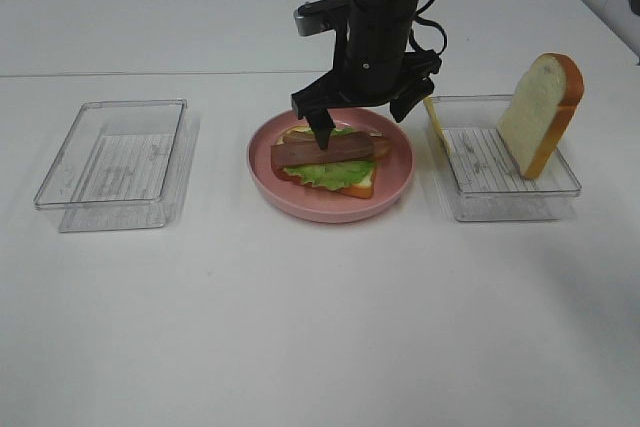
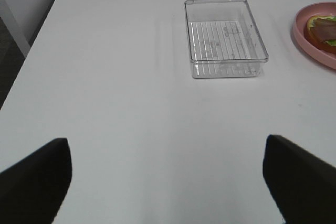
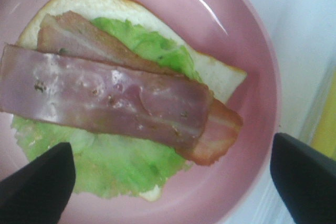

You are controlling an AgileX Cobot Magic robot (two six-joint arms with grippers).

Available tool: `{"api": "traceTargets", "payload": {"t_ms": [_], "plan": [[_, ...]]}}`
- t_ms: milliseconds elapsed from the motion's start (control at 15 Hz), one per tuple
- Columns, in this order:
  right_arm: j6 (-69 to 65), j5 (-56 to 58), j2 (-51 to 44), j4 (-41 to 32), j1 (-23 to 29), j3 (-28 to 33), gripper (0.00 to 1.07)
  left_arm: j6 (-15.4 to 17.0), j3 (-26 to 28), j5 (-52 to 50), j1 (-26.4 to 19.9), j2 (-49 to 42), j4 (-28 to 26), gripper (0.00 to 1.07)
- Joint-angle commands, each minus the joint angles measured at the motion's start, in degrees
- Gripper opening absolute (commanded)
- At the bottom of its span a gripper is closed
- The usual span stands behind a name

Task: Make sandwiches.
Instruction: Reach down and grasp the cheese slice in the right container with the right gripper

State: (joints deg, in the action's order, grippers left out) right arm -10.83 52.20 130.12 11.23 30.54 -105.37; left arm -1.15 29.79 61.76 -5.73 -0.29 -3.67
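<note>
On the white table (image 1: 300, 327), a bare clear tray (image 1: 48, 187) lies left of the pink plate (image 1: 330, 209). A second tray (image 1: 500, 205) on the right holds an upright bread slice (image 1: 540, 112) and a cheese square (image 1: 437, 119) partly hidden behind the arm. The open sandwich (image 1: 335, 175) lies on the plate, its bacon (image 1: 350, 150) running left to right over lettuce, and its rear edge is blocked by the right gripper (image 1: 362, 132), which hovers with fingers spread wide. The left gripper (image 2: 168, 182) is also spread, over bare table.
</note>
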Motion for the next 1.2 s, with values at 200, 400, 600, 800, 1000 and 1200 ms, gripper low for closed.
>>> {"api": "traceTargets", "payload": {"t_ms": [200,400,600,800,1000,1200], "plan": [[4.0,8.8,-6.0,-0.6,0.1,-5.3,0.99,-0.1,-0.1,-0.2,-0.3,-0.8,-0.2,0.91],[4.8,13.6,-12.8,1.0,0.1,-7.3,0.99,-0.1,-0.1,-0.2,-0.3,-0.8,-0.2,0.91],[6.0,17.9,-15.6,0.7,-2.1,-7.3,0.99,-0.1,-0.1,-0.2,-0.3,-0.8,-0.2,0.91],[6.8,18.2,-15.2,-2.5,-7.6,-7.3,0.99,-0.1,-0.1,-0.2,-0.3,-0.8,-0.2,0.91],[7.9,17.5,-13.9,-4.2,-10.2,-7.2,0.99,-0.1,-0.1,-0.2,-0.3,-0.8,-0.2,0.91],[8.3,16.0,-8.5,-5.6,-10.7,-7.2,0.99,-0.1,-0.1,-0.2,-0.3,-0.8,-0.2,0.91]]}}
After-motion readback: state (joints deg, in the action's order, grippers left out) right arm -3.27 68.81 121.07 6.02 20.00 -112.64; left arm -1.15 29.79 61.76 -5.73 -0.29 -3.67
